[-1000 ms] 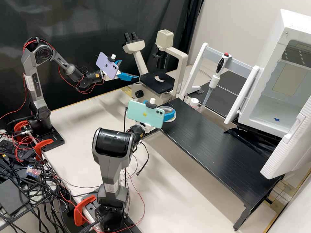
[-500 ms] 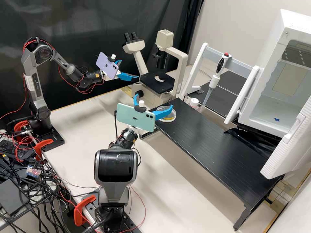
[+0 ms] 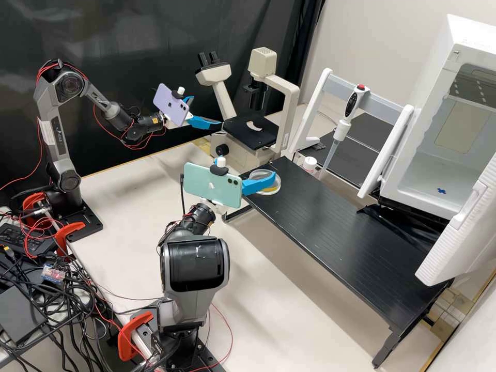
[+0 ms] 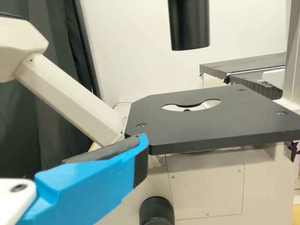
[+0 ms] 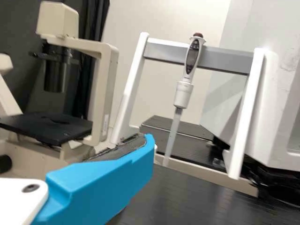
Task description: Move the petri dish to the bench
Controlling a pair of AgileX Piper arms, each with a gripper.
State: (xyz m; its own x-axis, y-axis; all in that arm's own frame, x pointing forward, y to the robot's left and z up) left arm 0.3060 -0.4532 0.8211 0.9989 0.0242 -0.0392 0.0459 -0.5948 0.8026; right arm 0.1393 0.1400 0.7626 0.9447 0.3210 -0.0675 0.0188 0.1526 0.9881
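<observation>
At the black raised bench's [image 3: 330, 232] microscope end sits the petri dish [image 3: 271, 192], partly behind one finger of the right gripper [image 3: 243, 168]; those fingers stand apart, and contact is unclear. The dish's contents can't be made out. Beyond it is a white-capped bottle [image 3: 309, 164]. The left gripper [image 3: 206, 110] is spread, empty, by the microscope [image 3: 243, 150]. Since the last frame, the right arm's middle has swung bottle-side. Farther off: pipette [image 3: 342, 126], dark curtain [image 3: 129, 51].

Two arms [image 3: 196, 302] and two phones [image 3: 213, 185] join one microscope [image 3: 262, 62], one pipette [image 3: 353, 102], one petri dish [image 3: 271, 191] and one capped bottle [image 3: 310, 164].
</observation>
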